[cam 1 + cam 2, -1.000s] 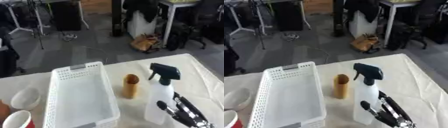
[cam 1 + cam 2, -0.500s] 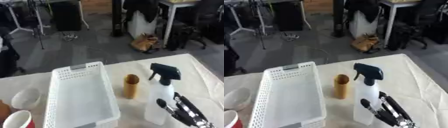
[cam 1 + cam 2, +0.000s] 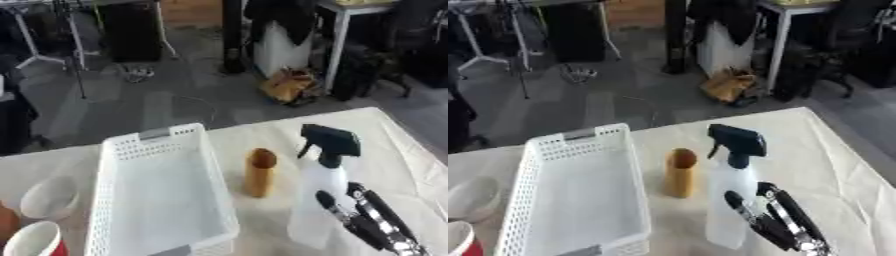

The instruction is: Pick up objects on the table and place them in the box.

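Left eye view: my right hand (image 3: 372, 225), fingers slightly bent and apart from the thumb, sits against the spray bottle (image 3: 319, 195) beside the empty box (image 3: 157, 195). A nudge could topple it onto the brown tube (image 3: 259, 172).

Right eye view: the table (image 3: 833, 150) edge lies right; open room leftward.

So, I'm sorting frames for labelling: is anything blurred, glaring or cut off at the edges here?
Left eye view: soft all over, no hard glare, the red cup cut off at the lower left. Right eye view: equally soft, the white basket pale under even light, the right hand by the spray bottle running off the bottom edge; the left hand shows in neither view.
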`<state>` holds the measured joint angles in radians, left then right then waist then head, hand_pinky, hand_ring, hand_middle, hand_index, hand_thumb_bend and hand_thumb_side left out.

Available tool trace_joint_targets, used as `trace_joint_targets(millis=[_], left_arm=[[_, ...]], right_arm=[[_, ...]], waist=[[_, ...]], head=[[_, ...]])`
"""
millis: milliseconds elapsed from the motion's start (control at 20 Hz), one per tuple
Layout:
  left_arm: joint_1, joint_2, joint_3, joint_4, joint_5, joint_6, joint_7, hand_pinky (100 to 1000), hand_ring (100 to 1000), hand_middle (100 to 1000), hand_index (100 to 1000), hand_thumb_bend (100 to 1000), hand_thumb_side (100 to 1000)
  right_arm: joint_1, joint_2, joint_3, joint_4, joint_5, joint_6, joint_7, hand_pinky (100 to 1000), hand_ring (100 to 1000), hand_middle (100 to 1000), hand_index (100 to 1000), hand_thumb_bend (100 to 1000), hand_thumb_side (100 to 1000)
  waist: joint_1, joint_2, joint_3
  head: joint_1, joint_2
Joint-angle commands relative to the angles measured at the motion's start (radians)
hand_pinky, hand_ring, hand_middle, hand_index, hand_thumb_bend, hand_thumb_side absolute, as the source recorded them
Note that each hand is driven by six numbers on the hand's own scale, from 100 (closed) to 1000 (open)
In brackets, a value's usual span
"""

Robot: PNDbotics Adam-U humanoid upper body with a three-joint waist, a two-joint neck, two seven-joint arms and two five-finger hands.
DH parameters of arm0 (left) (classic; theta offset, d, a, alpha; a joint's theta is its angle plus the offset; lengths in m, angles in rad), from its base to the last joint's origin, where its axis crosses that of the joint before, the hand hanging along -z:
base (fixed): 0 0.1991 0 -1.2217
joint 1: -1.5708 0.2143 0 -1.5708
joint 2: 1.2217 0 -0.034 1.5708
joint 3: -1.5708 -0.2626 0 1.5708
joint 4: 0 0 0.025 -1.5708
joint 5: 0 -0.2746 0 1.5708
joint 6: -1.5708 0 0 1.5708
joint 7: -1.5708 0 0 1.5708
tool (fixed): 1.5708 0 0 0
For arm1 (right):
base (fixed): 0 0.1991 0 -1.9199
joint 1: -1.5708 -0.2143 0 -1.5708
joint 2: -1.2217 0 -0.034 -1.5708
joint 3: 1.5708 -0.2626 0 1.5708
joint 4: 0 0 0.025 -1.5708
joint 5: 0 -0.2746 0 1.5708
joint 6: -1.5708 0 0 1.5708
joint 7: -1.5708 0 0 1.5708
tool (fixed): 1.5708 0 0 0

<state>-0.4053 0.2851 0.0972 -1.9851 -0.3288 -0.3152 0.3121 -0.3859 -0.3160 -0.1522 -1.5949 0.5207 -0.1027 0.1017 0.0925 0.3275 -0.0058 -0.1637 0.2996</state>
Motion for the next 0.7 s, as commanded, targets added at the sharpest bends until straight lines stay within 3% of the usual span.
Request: trace_joint_targets(millis=[50, 250, 300, 450, 500, 550, 600, 650, 700], left_arm=[[-0.011, 0.012, 0.001, -0.015, 0.002, -0.001, -0.001, 928, 782, 766, 859, 100, 901], [-0.010, 0.012, 0.001, -0.015, 0.001, -0.002, 0.000, 928, 782, 766, 859, 100, 899], [-0.009, 0.012, 0.001, -0.015, 0.001, -0.001, 0.000, 928, 782, 767, 859, 100, 897], [-0.007, 0.012, 0.001, -0.015, 0.001, 0.000, 0.000, 928, 782, 767, 858, 100, 897], [-0.007, 0.012, 0.001, -0.015, 0.001, 0.000, 0.000, 929, 783, 767, 858, 100, 889], [-0.007, 0.012, 0.002, -0.015, 0.000, 0.000, 0.000, 929, 783, 767, 858, 100, 889], [-0.007, 0.012, 0.002, -0.015, 0.000, 0.001, 0.000, 930, 783, 767, 858, 100, 883], [-0.007, 0.012, 0.002, -0.015, 0.000, 0.001, 0.000, 930, 783, 767, 858, 100, 883], [-0.006, 0.012, 0.003, -0.015, 0.000, 0.001, 0.000, 931, 783, 768, 858, 100, 884]], right_arm=[[-0.006, -0.020, -0.007, -0.021, -0.008, 0.003, -0.012, 948, 711, 503, 721, 530, 950], [-0.004, -0.021, -0.008, -0.020, -0.007, 0.006, -0.012, 925, 667, 482, 698, 525, 924], [-0.004, -0.021, -0.009, -0.021, -0.007, 0.007, -0.013, 839, 572, 487, 687, 526, 915], [-0.002, -0.021, -0.010, -0.022, -0.007, 0.007, -0.013, 785, 530, 488, 686, 525, 914], [-0.001, -0.020, -0.009, -0.024, -0.009, 0.004, -0.012, 598, 417, 484, 666, 532, 887], [0.000, -0.020, -0.008, -0.027, -0.011, 0.000, -0.012, 598, 417, 484, 666, 532, 887], [0.002, -0.019, -0.008, -0.030, -0.014, -0.006, -0.012, 373, 289, 456, 633, 536, 823], [0.004, -0.017, -0.008, -0.036, -0.018, -0.013, -0.015, 373, 289, 456, 633, 536, 823], [0.005, -0.016, -0.008, -0.041, -0.022, -0.020, -0.018, 274, 229, 411, 601, 539, 769]], waist=[[-0.003, -0.018, 0.000], [-0.003, -0.019, 0.000], [-0.003, -0.019, 0.000], [-0.004, -0.018, -0.001], [-0.004, -0.018, -0.001], [-0.004, -0.018, -0.001], [-0.005, -0.018, -0.001], [-0.005, -0.018, -0.001], [-0.005, -0.018, -0.001]], head=[[-0.004, -0.011], [-0.004, -0.011], [-0.004, -0.010], [-0.004, -0.007], [-0.004, -0.006], [-0.004, -0.005], [-0.004, -0.005], [-0.004, -0.005], [-0.005, -0.005]])
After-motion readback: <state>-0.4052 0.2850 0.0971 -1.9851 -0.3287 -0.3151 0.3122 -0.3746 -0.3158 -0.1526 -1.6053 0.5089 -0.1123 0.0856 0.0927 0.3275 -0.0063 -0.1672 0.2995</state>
